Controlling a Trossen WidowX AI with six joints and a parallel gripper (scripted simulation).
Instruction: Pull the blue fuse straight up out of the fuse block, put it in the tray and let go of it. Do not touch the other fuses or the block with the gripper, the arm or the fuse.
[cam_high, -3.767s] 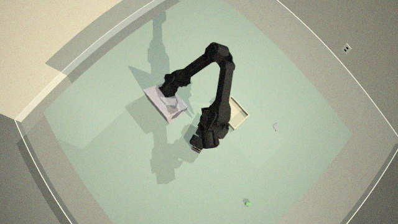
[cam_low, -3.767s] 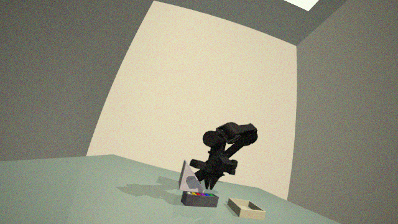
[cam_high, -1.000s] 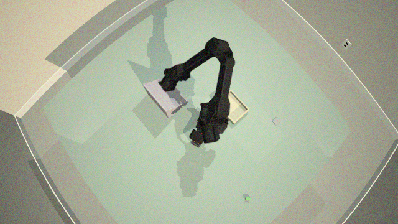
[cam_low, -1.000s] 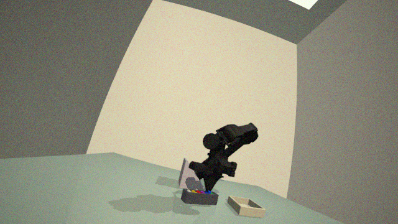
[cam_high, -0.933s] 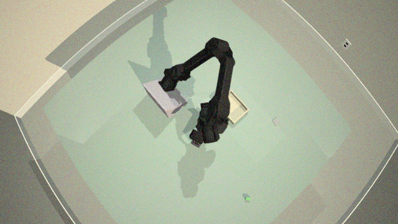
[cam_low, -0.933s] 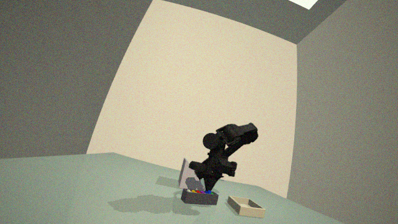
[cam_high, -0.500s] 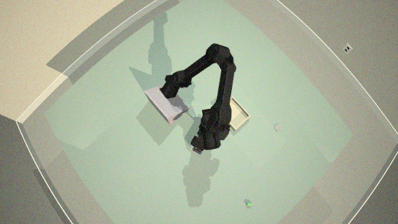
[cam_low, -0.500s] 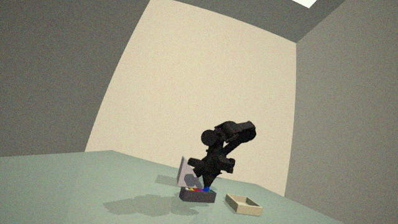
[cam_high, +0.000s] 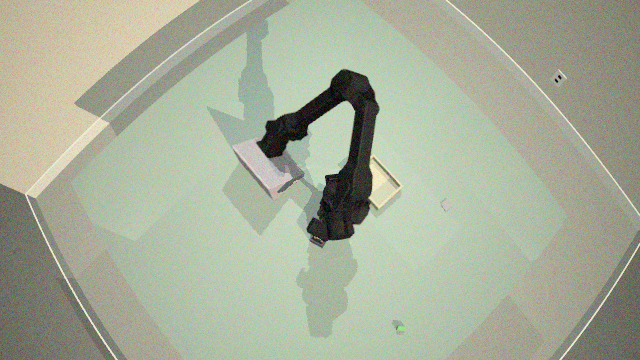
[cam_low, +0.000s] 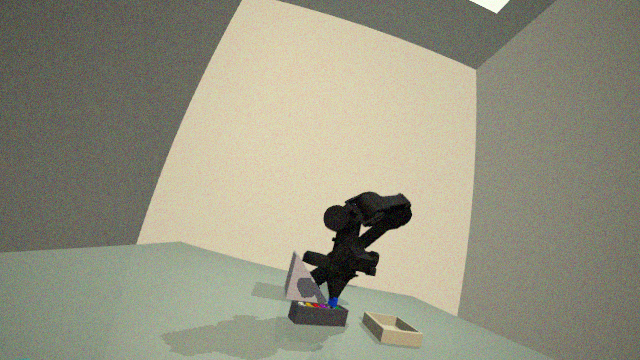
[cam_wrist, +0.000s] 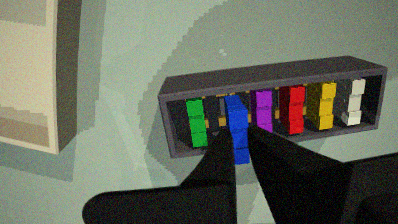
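My gripper (cam_low: 334, 297) (cam_wrist: 237, 135) is shut on the blue fuse (cam_low: 333, 302) (cam_wrist: 240, 142), which stands raised above the fuse block (cam_low: 318, 317) (cam_wrist: 260, 76). Whether its lower end is clear of the slot is hard to tell. In the wrist view the green fuse (cam_wrist: 196, 123) sits in the block on one side of it. The purple fuse (cam_wrist: 263, 106), the red fuse (cam_wrist: 296, 111), the yellow fuse (cam_wrist: 326, 106) and the white fuse (cam_wrist: 355, 101) sit on the other. The tray (cam_high: 390, 197) (cam_low: 404, 339) (cam_wrist: 67, 75) stands beside the block. The arm hides most of the block in the top view.
A pinkish, slanted block (cam_high: 257, 167) (cam_low: 296, 285) stands behind the fuse block in the exterior view. A small green piece (cam_high: 401, 328) and a small grey piece (cam_high: 446, 204) lie farther out in the top view.
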